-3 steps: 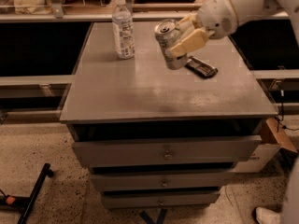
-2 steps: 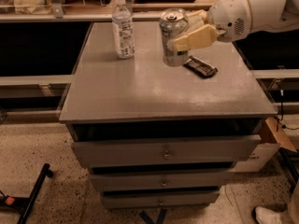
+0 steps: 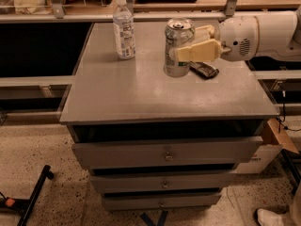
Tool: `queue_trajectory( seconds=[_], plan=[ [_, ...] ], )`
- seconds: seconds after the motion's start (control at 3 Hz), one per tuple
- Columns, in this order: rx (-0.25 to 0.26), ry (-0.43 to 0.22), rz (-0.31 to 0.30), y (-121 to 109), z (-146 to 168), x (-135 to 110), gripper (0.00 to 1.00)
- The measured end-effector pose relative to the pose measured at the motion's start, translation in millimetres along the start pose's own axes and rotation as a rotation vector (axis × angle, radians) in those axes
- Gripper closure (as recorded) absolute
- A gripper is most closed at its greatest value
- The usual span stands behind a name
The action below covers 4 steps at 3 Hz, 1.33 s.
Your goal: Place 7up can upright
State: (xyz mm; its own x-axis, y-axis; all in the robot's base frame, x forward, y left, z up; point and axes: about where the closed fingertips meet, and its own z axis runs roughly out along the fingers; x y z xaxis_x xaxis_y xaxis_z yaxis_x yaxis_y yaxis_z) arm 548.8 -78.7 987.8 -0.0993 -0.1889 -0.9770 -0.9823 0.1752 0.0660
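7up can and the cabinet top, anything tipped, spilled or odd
Nothing stands out. The 7up can is upright above the cabinet top, held by the gripper. The water bottle is upright too, and no spill shows.

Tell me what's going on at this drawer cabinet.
The robot's gripper reaches in from the right of the view, jaws closed on the 7up can. The can is upright, its base well above the cabinet top, not yet released. A water bottle stands apart; a small dark object lies beside the can.
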Motion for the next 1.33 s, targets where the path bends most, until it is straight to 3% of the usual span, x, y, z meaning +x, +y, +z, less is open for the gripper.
queue_trajectory(
  seconds=[0.33,0.67,1.0,1.33],
  plan=[
    [0.011,0.024,-0.057,-9,-2,4,1.00],
    [0.029,-0.003,-0.079,-25,-9,19,1.00],
    [0.044,-0.014,-0.058,-37,-16,42,1.00],
    [0.049,-0.022,-0.031,-41,-20,60,0.82]
  ],
)
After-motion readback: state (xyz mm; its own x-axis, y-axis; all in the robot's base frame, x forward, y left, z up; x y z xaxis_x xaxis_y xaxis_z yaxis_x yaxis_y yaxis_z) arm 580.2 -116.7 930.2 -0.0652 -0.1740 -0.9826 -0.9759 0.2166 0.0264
